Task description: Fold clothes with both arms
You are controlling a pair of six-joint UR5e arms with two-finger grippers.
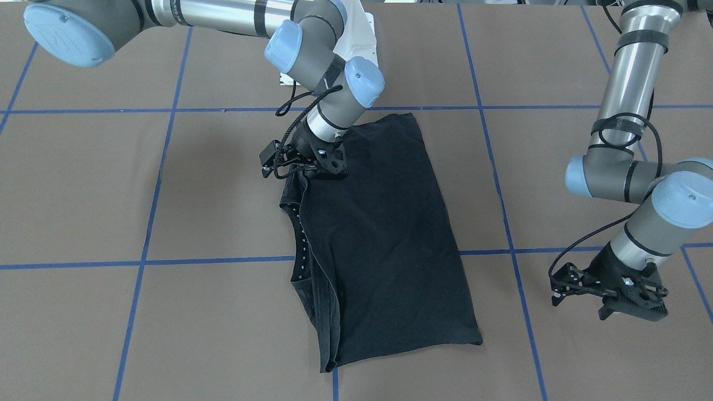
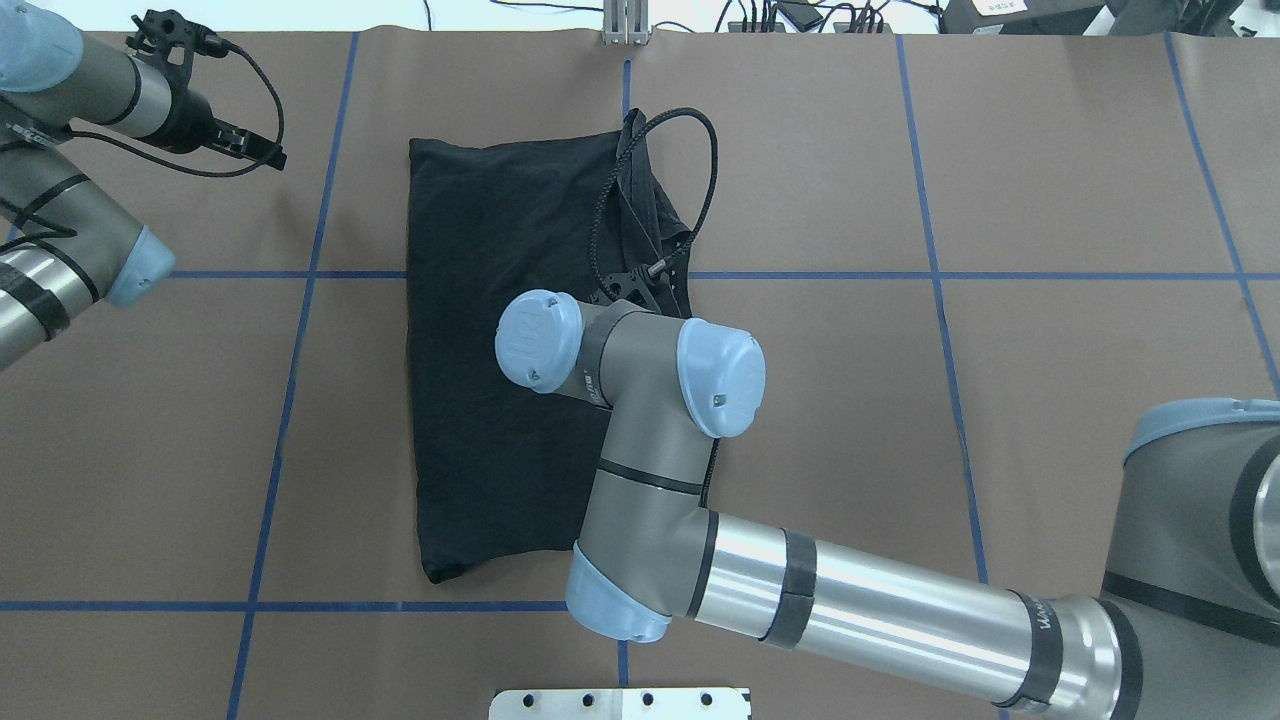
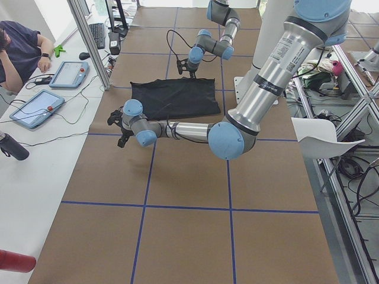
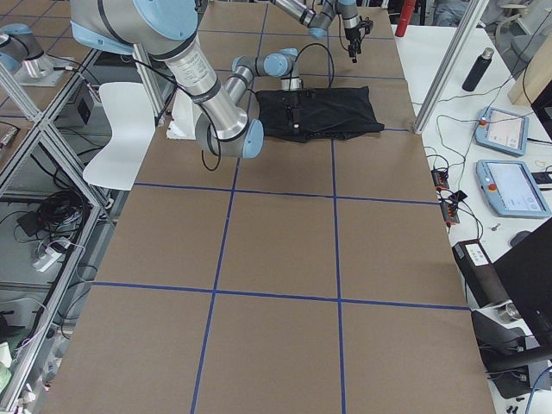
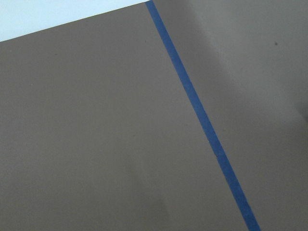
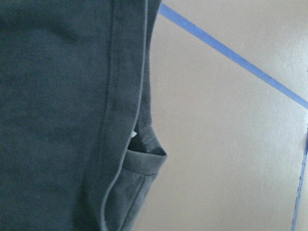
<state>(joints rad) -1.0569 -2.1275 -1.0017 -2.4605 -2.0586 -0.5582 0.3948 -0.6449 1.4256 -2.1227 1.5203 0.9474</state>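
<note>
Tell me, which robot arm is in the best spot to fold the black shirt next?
Probably the right one. The right gripper is already at the black T-shirt's edge, while the left gripper hangs over the table, well apart from the shirt.

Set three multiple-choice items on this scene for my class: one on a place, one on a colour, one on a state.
1. Which arm reaches over the shirt? A the left; B the right; C both.
2. What colour are the lines on the table? A blue; B red; C white.
3. How does the shirt lie? A spread out, sleeves wide; B bunched in a heap; C folded to a long oblong.

1 B: the right arm bends over the shirt, while the left arm is off to the side over bare table.
2 A: the lines are blue tape.
3 C: its sides are folded in, with layered hems along one edge.
</note>
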